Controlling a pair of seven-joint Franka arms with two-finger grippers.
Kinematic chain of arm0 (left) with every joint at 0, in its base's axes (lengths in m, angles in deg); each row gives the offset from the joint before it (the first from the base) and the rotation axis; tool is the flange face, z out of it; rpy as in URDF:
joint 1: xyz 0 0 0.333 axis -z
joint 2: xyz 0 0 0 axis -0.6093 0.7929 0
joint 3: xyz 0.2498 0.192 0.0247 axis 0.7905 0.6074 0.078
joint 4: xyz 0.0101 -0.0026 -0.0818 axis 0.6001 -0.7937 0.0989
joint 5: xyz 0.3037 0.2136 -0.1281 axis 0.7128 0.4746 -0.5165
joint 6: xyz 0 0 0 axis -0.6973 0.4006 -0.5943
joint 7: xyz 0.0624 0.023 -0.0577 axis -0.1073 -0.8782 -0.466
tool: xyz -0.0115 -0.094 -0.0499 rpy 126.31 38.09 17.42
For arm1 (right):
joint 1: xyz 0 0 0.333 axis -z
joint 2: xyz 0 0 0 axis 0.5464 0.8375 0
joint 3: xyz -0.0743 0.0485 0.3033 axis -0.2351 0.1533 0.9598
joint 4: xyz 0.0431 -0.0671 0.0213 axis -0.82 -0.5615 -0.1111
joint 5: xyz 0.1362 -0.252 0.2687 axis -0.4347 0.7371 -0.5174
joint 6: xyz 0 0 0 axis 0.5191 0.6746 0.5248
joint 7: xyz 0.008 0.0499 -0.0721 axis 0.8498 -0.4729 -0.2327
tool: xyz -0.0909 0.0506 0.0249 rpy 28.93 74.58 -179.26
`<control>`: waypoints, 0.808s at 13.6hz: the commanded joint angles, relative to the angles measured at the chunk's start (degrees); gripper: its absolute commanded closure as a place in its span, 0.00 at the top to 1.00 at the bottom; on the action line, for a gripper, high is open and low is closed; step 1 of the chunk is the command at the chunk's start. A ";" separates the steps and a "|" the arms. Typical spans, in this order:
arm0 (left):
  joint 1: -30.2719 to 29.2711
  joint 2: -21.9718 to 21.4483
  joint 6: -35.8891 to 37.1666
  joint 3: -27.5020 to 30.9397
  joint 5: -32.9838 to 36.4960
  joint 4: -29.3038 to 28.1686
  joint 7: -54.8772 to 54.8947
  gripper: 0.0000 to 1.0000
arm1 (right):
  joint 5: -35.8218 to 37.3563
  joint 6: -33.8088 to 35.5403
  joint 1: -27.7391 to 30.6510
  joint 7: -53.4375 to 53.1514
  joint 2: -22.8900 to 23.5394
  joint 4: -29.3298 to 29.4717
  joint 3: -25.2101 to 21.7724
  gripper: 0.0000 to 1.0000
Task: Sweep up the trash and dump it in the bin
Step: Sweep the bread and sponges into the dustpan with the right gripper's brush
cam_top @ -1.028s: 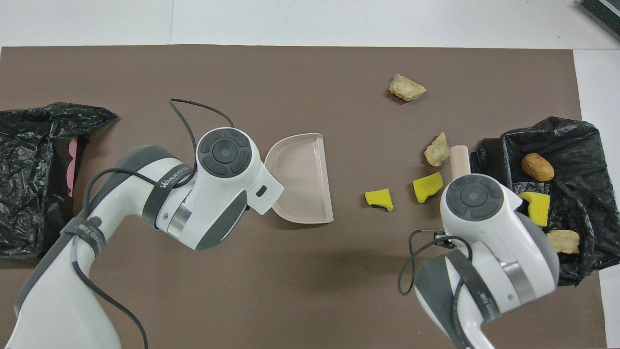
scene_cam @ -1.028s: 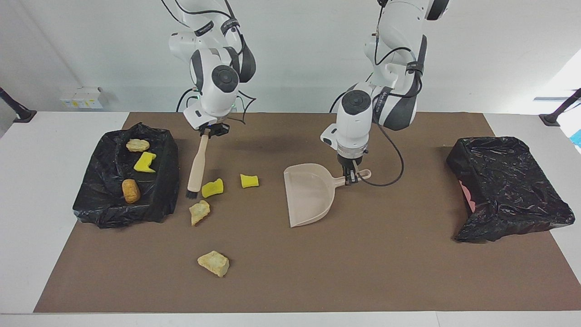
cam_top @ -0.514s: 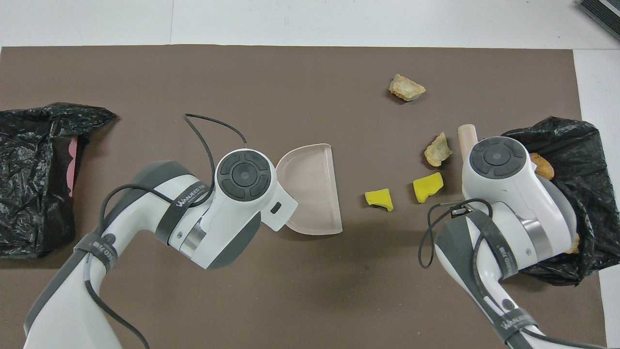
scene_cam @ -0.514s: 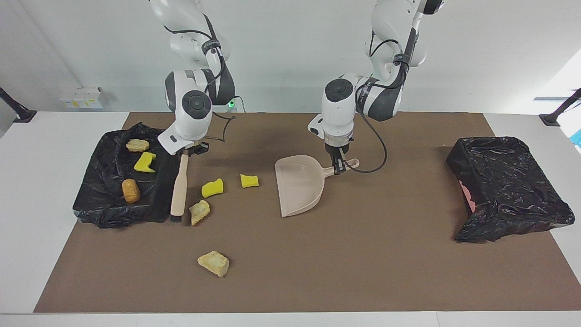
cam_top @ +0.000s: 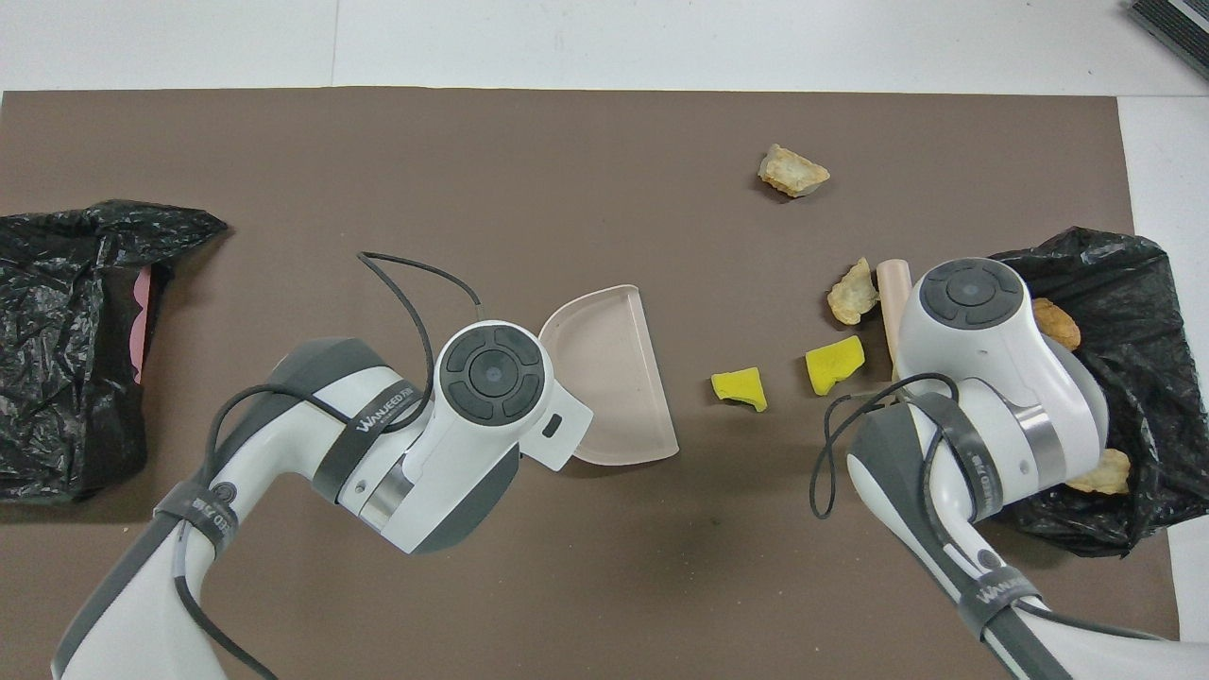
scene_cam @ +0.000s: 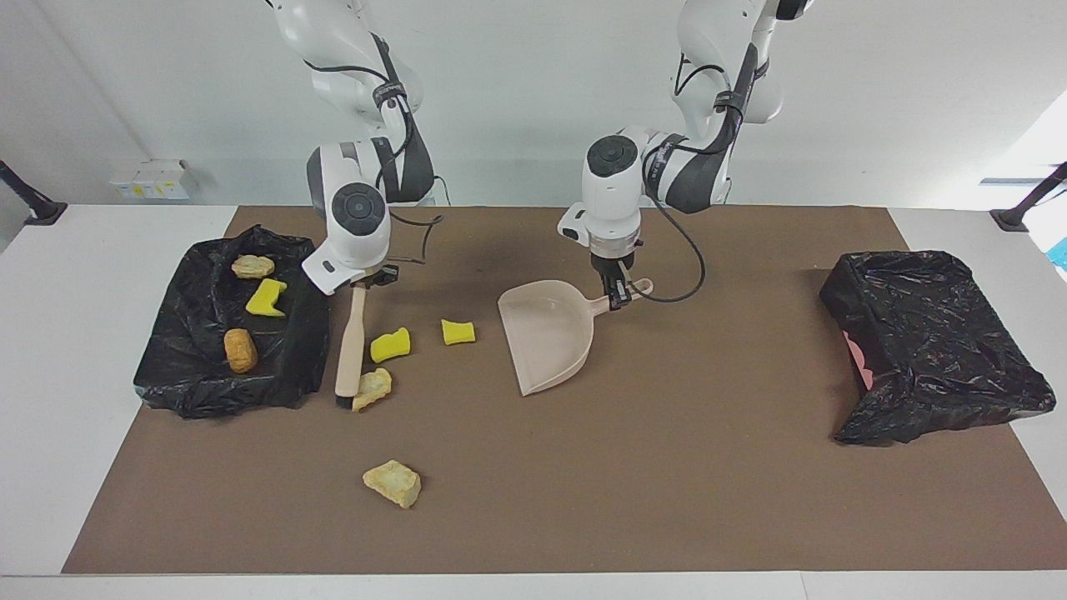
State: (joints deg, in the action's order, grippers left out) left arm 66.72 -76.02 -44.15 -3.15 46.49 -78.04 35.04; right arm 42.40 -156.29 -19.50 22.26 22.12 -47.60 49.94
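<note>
Currently, the right gripper (scene_cam: 364, 283), at centre left of the facing view, is closed on the top of the beige wooden-handled brush (scene_cam: 350, 343). The brush hangs nearly upright, its dark bristles down on the brown table mat (scene_cam: 667, 467) and touching a pale beige crumbly chunk (scene_cam: 372, 388).

The left gripper (scene_cam: 618, 296), at the centre of the facing view, is closed on the handle of the beige plastic dustpan (scene_cam: 546, 333). The dustpan's open mouth points toward the lower left of that view, and it sits apart from the loose scraps.

Four scraps lie on the mat:
- the pale chunk at the bristles;
- a bright yellow sponge piece (scene_cam: 390, 344) just above it, beside the brush handle;
- a second yellow sponge piece (scene_cam: 458, 332) between that one and the dustpan;
- a second pale beige chunk (scene_cam: 392, 482) lower in the frame, well apart from the others.

Three scraps lie in the black-bag-lined tray (scene_cam: 283, 367) at the left of the facing view: a pale beige chunk (scene_cam: 252, 266) uppermost, a yellow sponge piece (scene_cam: 267, 297) below it, and a brown oval lump (scene_cam: 240, 350) lowest.

A second black-bag-lined bin (scene_cam: 934, 342) stands at the right of the facing view, at the left arm's end of the table, with a patch of pink showing on its side. No scraps are visible in it.
</note>
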 commanded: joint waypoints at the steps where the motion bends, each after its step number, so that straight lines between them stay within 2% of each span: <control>1: 1.49 -2.38 -0.10 0.67 1.03 -3.44 -0.75 0.00 | -5.42 0.77 -3.24 1.83 -1.34 -0.91 0.27 0.00; 7: 1.32 -2.82 -1.77 0.67 1.03 -5.02 -0.75 0.00 | -19.39 0.07 -11.50 1.13 -1.51 0.32 0.44 0.00; 11: 1.14 -2.73 -4.40 0.67 1.03 -6.51 -0.84 0.00 | -23.18 0.94 -16.69 1.04 -1.78 2.42 0.45 0.00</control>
State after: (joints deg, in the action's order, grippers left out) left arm 67.15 -76.69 -46.18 -2.95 46.49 -81.06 34.63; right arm 21.86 -156.24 -34.77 22.26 21.13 -46.35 50.43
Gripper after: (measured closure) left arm 0.692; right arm 0.736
